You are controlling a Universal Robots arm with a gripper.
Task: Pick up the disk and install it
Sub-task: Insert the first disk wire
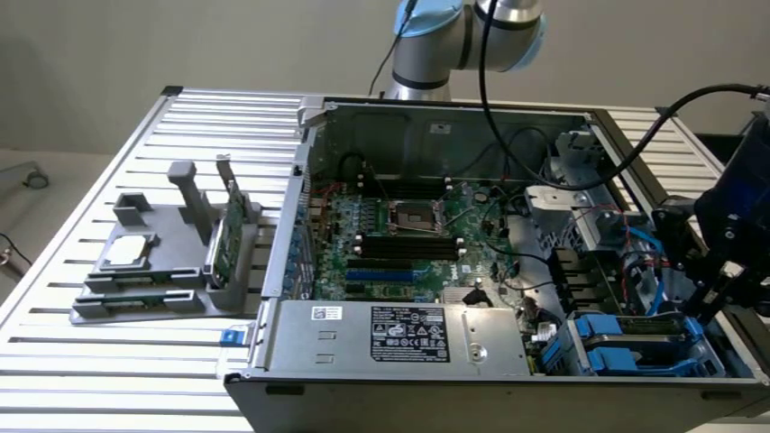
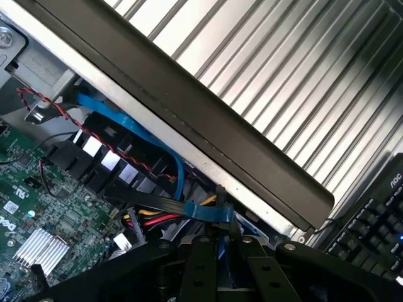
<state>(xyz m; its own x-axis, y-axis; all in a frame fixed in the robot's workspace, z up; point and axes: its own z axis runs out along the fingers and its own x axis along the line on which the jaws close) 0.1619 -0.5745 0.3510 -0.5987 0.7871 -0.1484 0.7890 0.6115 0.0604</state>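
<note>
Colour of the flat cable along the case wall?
The cable is blue; clearest in the wrist view.

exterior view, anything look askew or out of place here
Nothing stands out: the computer case sits square on the table, the green card stands in its grey holder, and the disk lies in the case by the pincer.

One case (image 1: 457, 135), one disk (image 1: 650, 329) (blue-railed), one card (image 1: 223, 239)
</note>
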